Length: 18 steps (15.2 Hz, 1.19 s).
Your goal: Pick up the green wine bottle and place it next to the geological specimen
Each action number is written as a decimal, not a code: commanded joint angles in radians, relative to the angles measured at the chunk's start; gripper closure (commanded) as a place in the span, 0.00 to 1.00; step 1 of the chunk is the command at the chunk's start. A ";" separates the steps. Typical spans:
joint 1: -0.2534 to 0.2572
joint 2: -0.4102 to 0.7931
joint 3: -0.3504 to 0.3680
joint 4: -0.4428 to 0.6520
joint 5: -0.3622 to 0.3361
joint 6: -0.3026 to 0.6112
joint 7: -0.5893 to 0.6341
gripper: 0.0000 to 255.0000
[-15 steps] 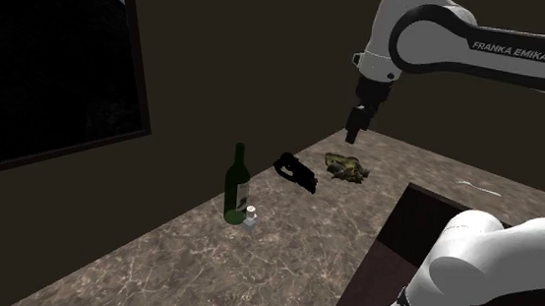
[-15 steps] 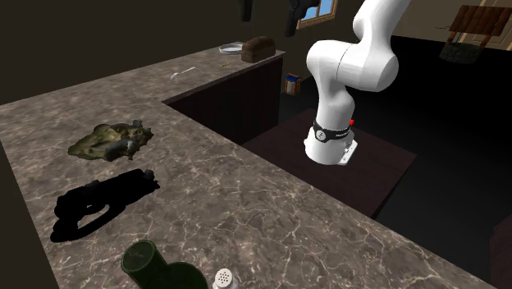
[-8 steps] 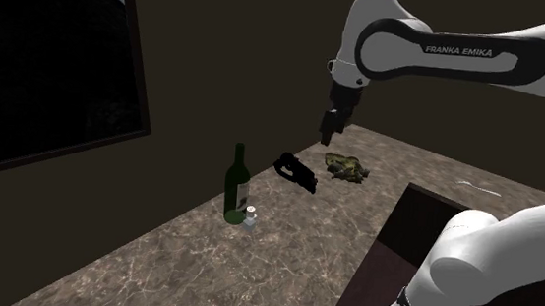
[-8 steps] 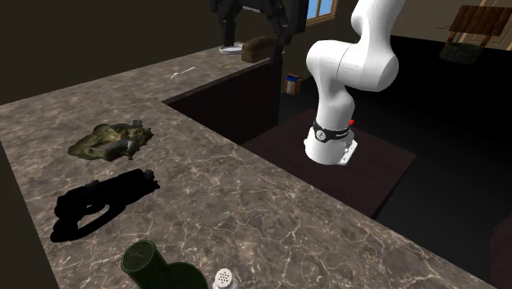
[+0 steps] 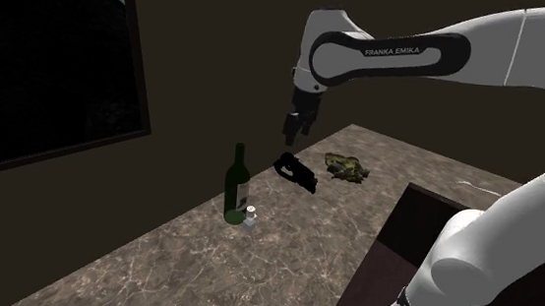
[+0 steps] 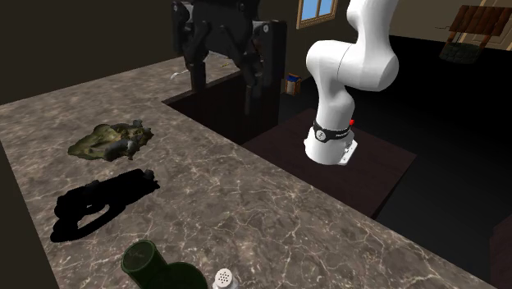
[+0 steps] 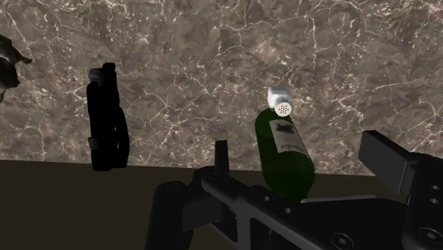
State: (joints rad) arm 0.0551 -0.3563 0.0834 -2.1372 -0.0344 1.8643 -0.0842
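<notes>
Pincer (image 5: 291,135) hangs open & empty over bench (image 5: 203,270), prob. lining up on upright green bottle (image 5: 236,186); rock (image 5: 346,167) sits well apart, so carry needed.

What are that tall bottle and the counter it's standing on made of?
The bottle looks like dark green glass: smooth, with a pale label. The counter looks like brown stone, marble perhaps, judging by its pale veins.

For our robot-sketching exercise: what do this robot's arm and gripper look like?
The arm has glossy white rounded links with dark joints; one dark band carries white FRANKA EMIKA lettering. The gripper is all black, two-fingered.
</notes>
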 commanded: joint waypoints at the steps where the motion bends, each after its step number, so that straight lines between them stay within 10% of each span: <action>1: 0.004 0.076 0.005 0.049 0.006 0.029 0.004 0.00; 13: 0.040 0.522 0.046 0.429 0.022 0.102 0.040 0.00; 18: 0.042 0.545 0.046 0.403 0.020 0.151 0.042 0.00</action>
State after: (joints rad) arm 0.0967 0.1823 0.1294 -1.7296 -0.0139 2.0042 -0.0431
